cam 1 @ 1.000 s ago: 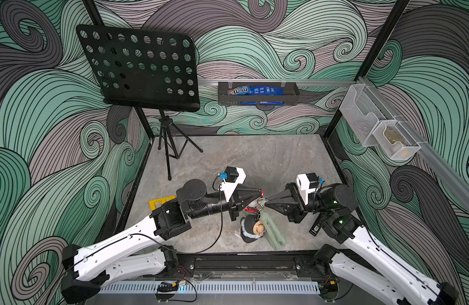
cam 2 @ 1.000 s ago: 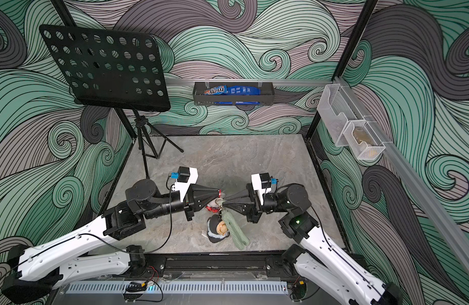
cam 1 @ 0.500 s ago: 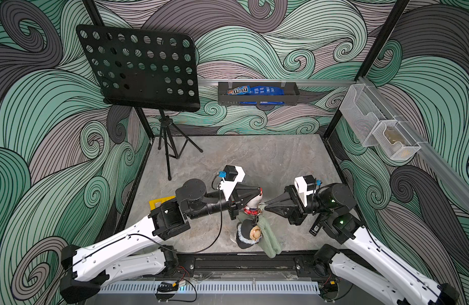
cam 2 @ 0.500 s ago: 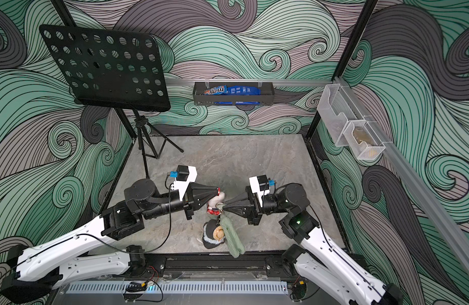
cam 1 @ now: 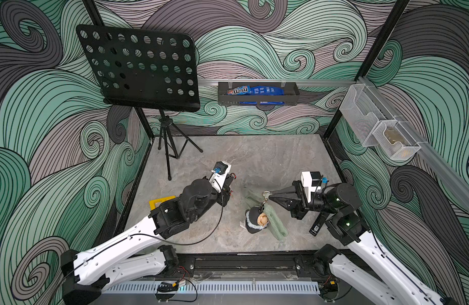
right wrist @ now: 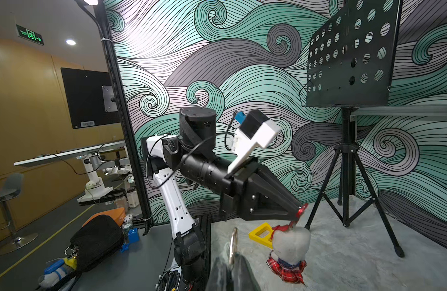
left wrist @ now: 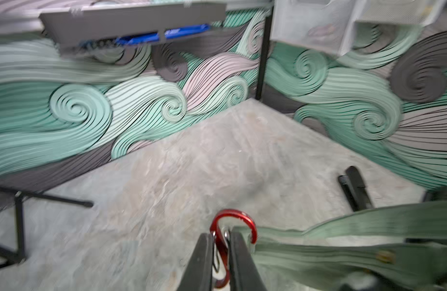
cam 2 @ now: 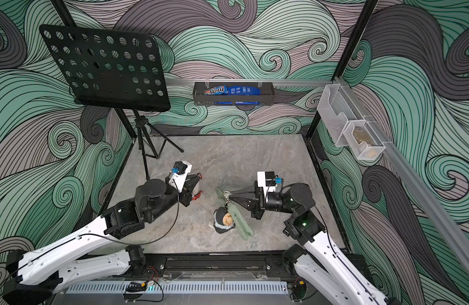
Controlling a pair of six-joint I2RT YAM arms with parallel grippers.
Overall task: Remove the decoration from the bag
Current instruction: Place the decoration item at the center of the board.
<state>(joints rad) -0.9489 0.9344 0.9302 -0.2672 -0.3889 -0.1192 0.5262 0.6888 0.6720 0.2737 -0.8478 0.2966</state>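
Left claw (cam 2: 197, 180) holds decoration (cam 2: 197, 196), apart from bag (cam 2: 242, 223); right claw (cam 2: 230, 196) pinches clasp (cam 2: 225, 195).

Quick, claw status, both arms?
Left claw: closed on the red carabiner of the white plush decoration.
Right claw: closed on the metal ring of the bag.

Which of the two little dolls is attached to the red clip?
The white doll in a red tartan skirt; the left gripper grips its clip. The black-hatted doll lies against the green bag.
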